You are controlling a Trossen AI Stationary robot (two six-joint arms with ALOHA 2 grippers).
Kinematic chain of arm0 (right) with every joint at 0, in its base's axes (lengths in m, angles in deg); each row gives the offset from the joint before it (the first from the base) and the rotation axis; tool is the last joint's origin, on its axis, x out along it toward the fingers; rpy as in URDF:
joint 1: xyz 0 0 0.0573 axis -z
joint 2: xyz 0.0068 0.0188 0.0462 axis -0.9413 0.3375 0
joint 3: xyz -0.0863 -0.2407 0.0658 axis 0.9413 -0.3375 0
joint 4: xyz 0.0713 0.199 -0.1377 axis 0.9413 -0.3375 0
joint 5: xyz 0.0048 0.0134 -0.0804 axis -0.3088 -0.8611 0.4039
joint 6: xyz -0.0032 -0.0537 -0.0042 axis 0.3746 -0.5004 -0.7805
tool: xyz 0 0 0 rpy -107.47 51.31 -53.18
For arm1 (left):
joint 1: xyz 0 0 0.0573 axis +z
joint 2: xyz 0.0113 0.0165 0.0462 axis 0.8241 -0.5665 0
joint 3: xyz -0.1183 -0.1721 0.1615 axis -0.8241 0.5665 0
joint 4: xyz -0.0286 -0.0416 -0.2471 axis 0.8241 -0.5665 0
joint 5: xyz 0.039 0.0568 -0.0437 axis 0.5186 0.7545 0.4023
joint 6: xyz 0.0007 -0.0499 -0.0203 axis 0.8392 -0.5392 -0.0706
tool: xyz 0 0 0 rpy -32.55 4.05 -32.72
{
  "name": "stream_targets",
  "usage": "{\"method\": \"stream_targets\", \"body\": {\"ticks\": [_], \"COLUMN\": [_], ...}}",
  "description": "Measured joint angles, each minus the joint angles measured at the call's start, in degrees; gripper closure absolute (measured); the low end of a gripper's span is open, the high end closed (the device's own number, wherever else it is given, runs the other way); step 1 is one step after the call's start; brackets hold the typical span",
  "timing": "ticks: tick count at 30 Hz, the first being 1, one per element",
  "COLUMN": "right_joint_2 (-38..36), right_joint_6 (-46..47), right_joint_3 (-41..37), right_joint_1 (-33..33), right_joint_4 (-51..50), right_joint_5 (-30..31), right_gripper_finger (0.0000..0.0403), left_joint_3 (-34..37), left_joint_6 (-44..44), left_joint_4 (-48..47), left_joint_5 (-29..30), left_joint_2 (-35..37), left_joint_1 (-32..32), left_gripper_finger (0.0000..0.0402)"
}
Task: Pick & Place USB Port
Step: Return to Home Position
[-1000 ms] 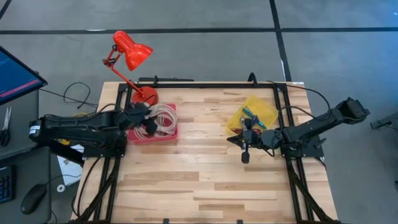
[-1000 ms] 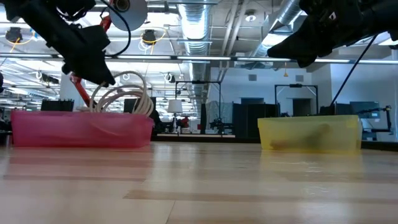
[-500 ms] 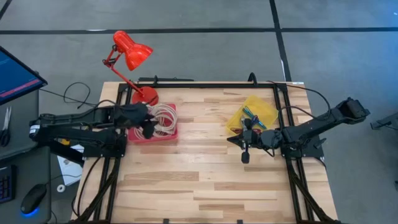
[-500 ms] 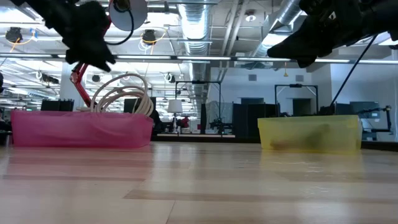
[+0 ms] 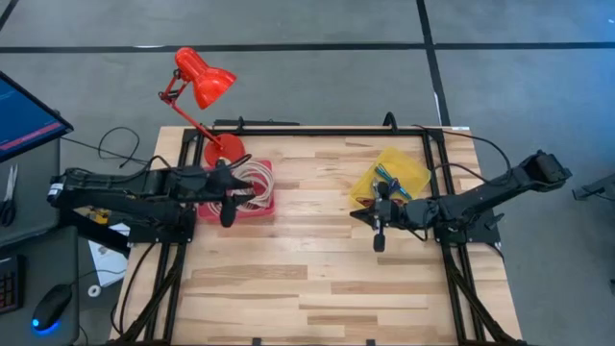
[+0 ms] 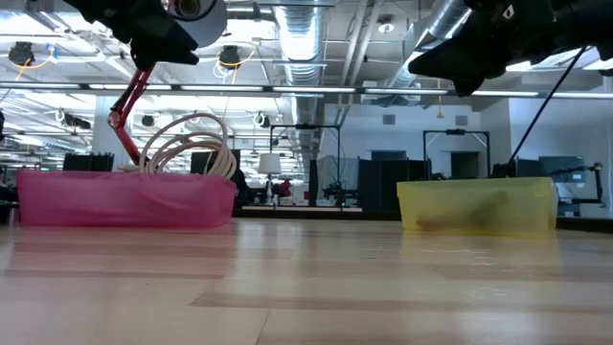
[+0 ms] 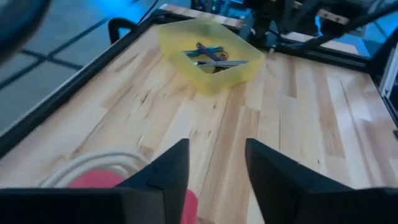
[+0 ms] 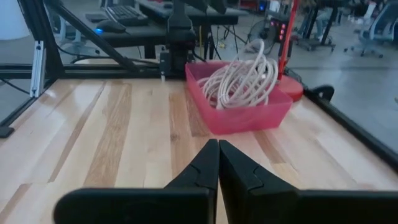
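Sorting looks finished. No cable lies loose on the counter (image 5: pixel 317 279), and neither gripper carries anything.

The pink bin (image 5: pixel 250 218) sits at about 10 o'clock on the counter in the high view and holds a pale coil (image 5: pixel 254 181) of cable that rises above its rim. The yellow bin (image 5: pixel 415 169) sits at about 2 o'clock and holds a few thin cables (image 7: pixel 211 56), which look dark and bluish in the left wrist view.

Your left gripper (image 7: pixel 216 149) hangs over the 6 o'clock edge of the pink bin. Its fingers are apart with only bare wood showing between them. In the low view it is high above the bin, clear of the coil.

Your right gripper (image 8: pixel 216 144) has its fingers pressed together on nothing. It hovers over bare counter just off the yellow bin's 6 o'clock side and points across at the pink bin.

What seems left is only parking. Both arms reach out over the counter, so I judge neither is at its rest pose yet. Draw the left arm toward 9 o'clock and the right toward 3 o'clock. Watch that the left arm clears the red lamp (image 5: pixel 204 79) standing at the pink bin's 12 o'clock corner.
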Motion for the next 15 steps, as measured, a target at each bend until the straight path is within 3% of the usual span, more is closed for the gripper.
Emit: {"method": "stream_targets", "body": {"ticks": [9, 12, 15], "right_joint_2": [-6.06, -9.24, -12.05], "right_joint_6": [-9.42, -10.81, -10.91], "right_joint_3": [1.05, 1.35, 1.37], "right_joint_1": [-2.27, -2.11, -2.28], "right_joint_4": [-0.7, -3.19, -5.6], "right_joint_5": [0.0, 1.01, 6.0], "right_gripper_finger": [0.0402, 0.0402, 0.0403], "left_joint_3": [0.0, 0.0, 0.0], "left_joint_6": [10.0, 11.97, 12.01], "left_joint_4": [4.01, 5.35, 5.63], "left_joint_5": [4.61, 4.69, 4.74], "left_joint_2": [0.0, -0.02, -0.02], "left_joint_1": [-3.32, -3.89, -3.84], "left_gripper_finger": [0.0385, 0.0395, 0.0398]}}
